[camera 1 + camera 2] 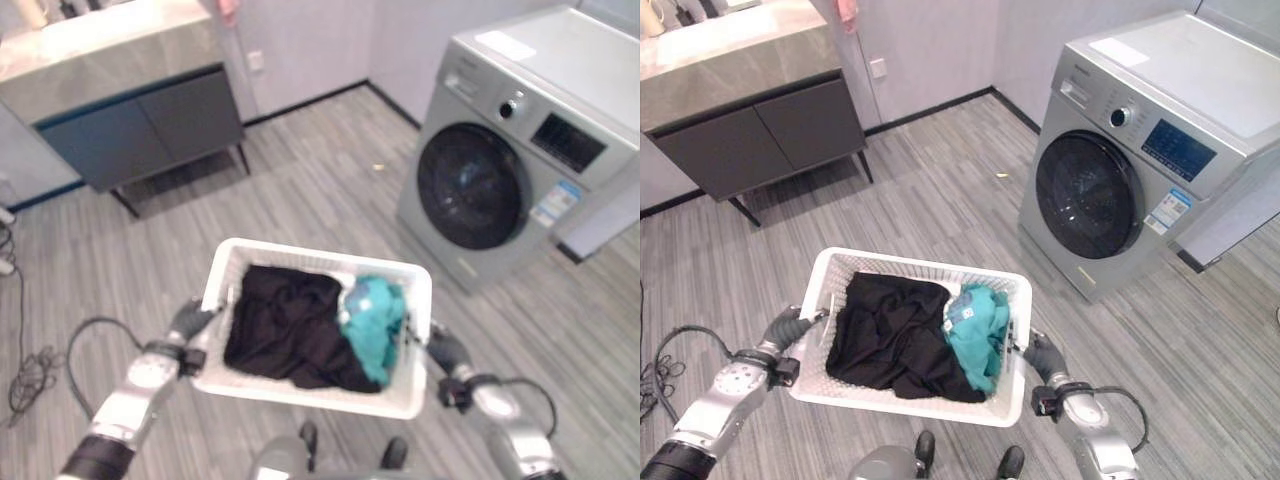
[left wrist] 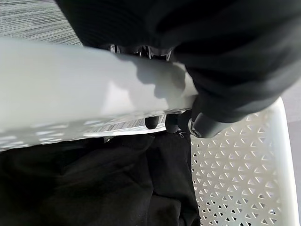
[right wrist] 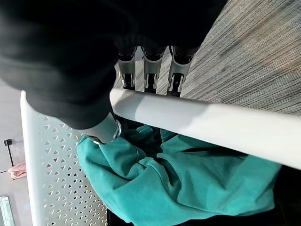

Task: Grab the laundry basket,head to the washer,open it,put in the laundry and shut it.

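**Desk:** What's at the centre of the frame?

**Photographer:** A white perforated laundry basket (image 1: 840,385), carried level above the grey plank floor (image 1: 940,190), low in the middle of the head views. Inside lie a black garment (image 1: 890,335) on the frame's left and a teal garment (image 1: 978,332) bunched against the right-hand end.

**Desk:** And the hands?

**Photographer:** The left hand (image 1: 785,328) is on the rim at the basket's left end, the right hand (image 1: 1043,355) on the rim at its right end. The wrist views settle it: the left hand's fingers (image 2: 171,123) curl under the rim, and the right hand's fingers (image 3: 151,75) hook under the rim with the thumb pressed against the mesh wall. Both are clamped on the basket.

**Desk:** What surrounds it?

**Photographer:** The silver front-loading washer (image 1: 1150,150) stands at the upper right, its round dark door (image 1: 1087,197) closed. A dark vanity cabinet (image 1: 755,120) with a pale countertop sits at the upper left, against the wall.

**Desk:** Progress?

**Photographer:** By my reading, the grab is done. The washer is well apart from the basket, so the walk is unfinished. Opening the door, loading both garments and shutting it all remain.
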### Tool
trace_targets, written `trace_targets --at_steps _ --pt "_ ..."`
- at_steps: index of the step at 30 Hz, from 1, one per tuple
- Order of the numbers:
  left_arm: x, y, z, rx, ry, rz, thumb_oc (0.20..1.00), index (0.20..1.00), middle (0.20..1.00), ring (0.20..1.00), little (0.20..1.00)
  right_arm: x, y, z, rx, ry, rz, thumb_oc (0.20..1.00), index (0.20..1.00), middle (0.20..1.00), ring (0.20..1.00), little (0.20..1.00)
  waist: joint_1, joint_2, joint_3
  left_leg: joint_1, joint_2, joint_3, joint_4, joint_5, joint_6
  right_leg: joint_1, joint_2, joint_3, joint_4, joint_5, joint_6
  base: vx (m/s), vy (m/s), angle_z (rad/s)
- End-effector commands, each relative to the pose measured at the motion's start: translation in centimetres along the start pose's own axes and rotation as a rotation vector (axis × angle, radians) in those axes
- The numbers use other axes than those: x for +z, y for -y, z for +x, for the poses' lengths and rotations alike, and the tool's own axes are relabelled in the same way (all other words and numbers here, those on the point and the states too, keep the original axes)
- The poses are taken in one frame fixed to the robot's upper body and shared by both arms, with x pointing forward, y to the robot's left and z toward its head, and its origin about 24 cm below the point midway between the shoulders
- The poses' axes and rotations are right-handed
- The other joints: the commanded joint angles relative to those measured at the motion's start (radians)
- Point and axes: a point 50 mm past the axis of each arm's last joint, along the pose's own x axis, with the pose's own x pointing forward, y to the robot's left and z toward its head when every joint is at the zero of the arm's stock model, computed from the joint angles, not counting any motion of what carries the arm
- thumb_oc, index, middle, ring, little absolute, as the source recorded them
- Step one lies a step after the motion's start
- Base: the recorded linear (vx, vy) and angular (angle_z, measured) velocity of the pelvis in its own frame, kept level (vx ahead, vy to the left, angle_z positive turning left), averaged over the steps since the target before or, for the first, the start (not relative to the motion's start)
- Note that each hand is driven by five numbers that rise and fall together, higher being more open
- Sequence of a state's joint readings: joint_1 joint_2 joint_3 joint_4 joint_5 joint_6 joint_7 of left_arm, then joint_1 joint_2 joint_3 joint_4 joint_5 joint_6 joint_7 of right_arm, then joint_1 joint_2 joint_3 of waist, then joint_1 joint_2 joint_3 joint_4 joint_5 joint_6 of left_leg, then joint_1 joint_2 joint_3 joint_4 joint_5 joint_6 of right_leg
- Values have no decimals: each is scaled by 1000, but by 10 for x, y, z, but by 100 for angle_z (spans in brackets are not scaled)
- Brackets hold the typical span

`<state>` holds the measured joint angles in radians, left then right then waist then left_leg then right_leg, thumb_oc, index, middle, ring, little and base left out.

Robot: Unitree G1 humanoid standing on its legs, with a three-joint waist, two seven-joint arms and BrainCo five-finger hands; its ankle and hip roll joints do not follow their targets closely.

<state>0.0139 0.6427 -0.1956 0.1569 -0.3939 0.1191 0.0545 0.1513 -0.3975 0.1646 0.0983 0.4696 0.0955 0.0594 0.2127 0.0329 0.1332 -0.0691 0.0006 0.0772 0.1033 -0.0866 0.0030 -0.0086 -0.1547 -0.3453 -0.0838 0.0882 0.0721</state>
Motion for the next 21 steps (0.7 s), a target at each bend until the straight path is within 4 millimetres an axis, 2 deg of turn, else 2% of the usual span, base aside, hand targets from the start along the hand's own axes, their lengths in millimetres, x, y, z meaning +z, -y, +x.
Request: trace_targets --at_steps 1,10,11,21 --pt "56 28 7 -197 295 -83 200 200 200 200 200 32 -30 5 202 183 5 200 200 200 200 200 -5 3 -32 -103 21 -36 -30 64 21 118 -69 -44 92 -170 62 0 0 0" --pt "53 28 7 -186 286 -94 200 200 200 200 200 31 -26 4 179 186 12 200 200 200 200 200 -12 -3 -33 -96 19 -34 -31 59 24 120 -68 -39 94 -170 60 0 0 0" --pt "-24 19 -38 109 114 -333 200 200 200 200 200 13 34 3 -81 68 -75 200 200 200 200 200 -102 -23 -83 0 97 32 -160 165 -62 120 20 -28 39 -182 -11 18 -1 -7" --pt "-24 16 -37 116 115 -326 200 200 200 200 200 17 37 3 -96 89 -82 200 200 200 200 200 -99 -29 -81 -2 100 34 -161 171 -62 122 27 -27 42 -187 -12 9 -5 -2"
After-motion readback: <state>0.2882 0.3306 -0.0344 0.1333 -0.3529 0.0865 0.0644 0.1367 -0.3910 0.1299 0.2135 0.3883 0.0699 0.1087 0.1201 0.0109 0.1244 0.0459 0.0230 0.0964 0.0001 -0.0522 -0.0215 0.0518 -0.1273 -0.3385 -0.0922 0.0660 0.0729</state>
